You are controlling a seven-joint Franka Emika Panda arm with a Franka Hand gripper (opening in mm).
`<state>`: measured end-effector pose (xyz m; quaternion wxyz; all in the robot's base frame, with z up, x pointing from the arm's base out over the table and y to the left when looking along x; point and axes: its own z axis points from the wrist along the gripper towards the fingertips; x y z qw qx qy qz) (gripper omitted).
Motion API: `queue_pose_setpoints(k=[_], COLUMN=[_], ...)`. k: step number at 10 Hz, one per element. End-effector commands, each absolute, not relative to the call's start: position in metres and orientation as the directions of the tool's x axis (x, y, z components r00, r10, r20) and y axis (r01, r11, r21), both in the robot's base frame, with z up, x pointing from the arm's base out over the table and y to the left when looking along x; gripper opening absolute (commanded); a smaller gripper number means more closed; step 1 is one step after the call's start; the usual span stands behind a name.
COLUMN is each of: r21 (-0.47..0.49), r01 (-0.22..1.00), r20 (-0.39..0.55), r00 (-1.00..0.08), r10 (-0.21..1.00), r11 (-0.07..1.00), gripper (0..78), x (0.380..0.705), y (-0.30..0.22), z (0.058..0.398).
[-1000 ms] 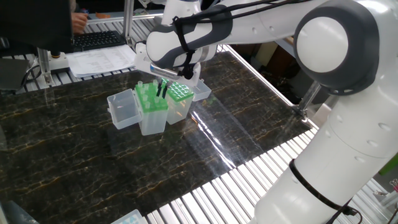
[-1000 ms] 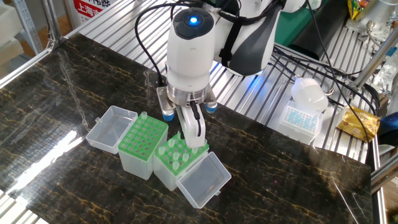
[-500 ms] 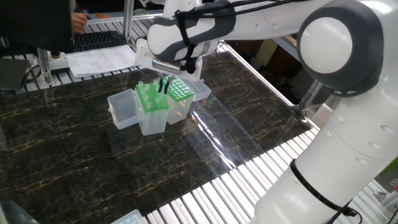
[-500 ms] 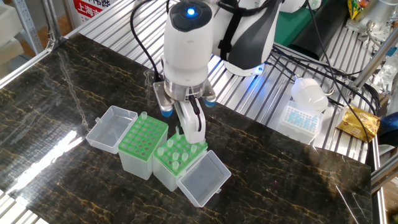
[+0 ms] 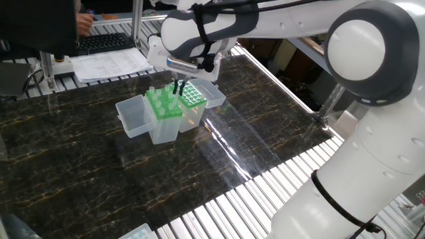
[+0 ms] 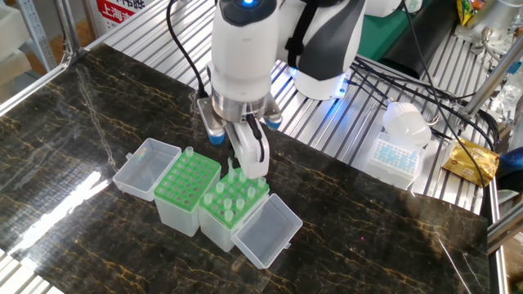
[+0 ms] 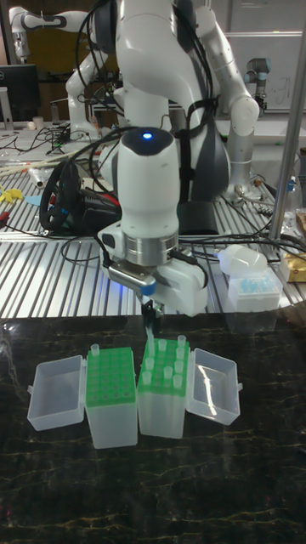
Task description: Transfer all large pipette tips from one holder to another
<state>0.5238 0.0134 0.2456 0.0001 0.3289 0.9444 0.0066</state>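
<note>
Two clear holders with green rack plates stand side by side, lids open. The right holder [image 6: 233,204] [image 7: 161,374] carries several large pipette tips [image 6: 222,196]. The left holder [image 6: 186,186] [image 7: 110,378] [image 5: 163,106] has a single tip [image 6: 188,152] [image 7: 95,350] in a far corner hole. My gripper [image 6: 243,170] [image 7: 151,323] [image 5: 177,88] hangs just above the right holder's back row. Its fingers are together, and a slim tip [image 6: 231,167] appears pinched between them, its lower end still in the rack.
Open lids lie flat outside each holder [image 6: 145,167] [image 6: 265,235]. A blue-tipped box [image 6: 395,157] and a white cap [image 6: 406,121] sit on the slatted metal surface behind. A keyboard [image 5: 106,42] and papers [image 5: 109,63] lie past the dark marble top.
The gripper has risen straight up from the right holder's rack and drifted slightly toward the left holder, fingers staying together. The right holder has shifted slightly.
</note>
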Motion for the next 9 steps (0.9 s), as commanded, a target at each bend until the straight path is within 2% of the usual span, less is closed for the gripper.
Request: queue_pose_setpoints(k=[1, 9], r21=[0.014, 0.027], r01=[0.595, 0.599], r20=[0.007, 0.046], r00=[-0.803, -0.801], r10=[0.595, 0.597], r11=[0.803, 0.8], gripper=[1.2, 1.2], x=[0.522, 0.526], y=[0.0, -0.014], z=[0.272, 0.293])
